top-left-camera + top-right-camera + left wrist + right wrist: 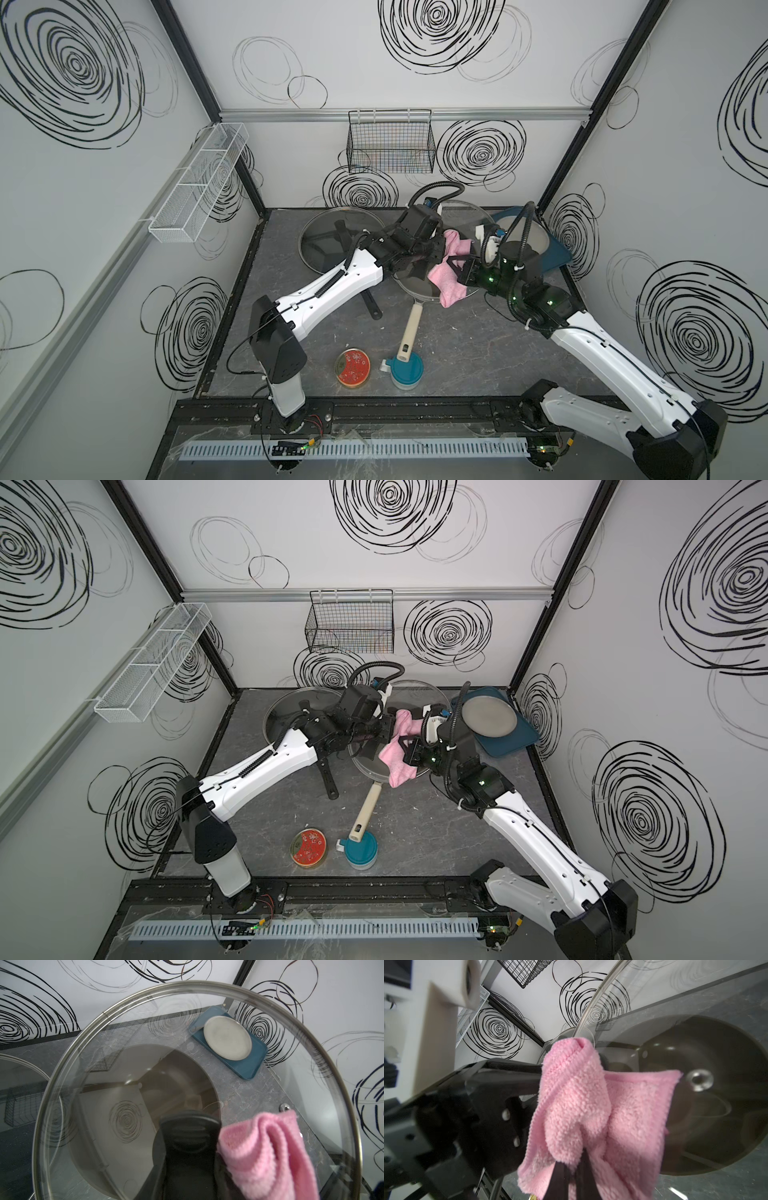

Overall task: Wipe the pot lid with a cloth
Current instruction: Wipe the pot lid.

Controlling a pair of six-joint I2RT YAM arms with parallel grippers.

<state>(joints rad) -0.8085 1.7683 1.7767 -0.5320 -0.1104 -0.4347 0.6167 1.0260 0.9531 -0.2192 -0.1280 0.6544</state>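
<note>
Pot lid (116,1022), clear glass with a steel rim, hangs tilted over the cream-handled frying pan (411,328) at the table's far middle. The left gripper (434,249) is clamped on its black knob (187,1136). The pink cloth (444,278) lies against the glass just right of the knob, bunched lengthwise. Its long axis runs far to near, and the near end droops past the pan's rim. The right gripper (460,270) pinches it midway.
</note>
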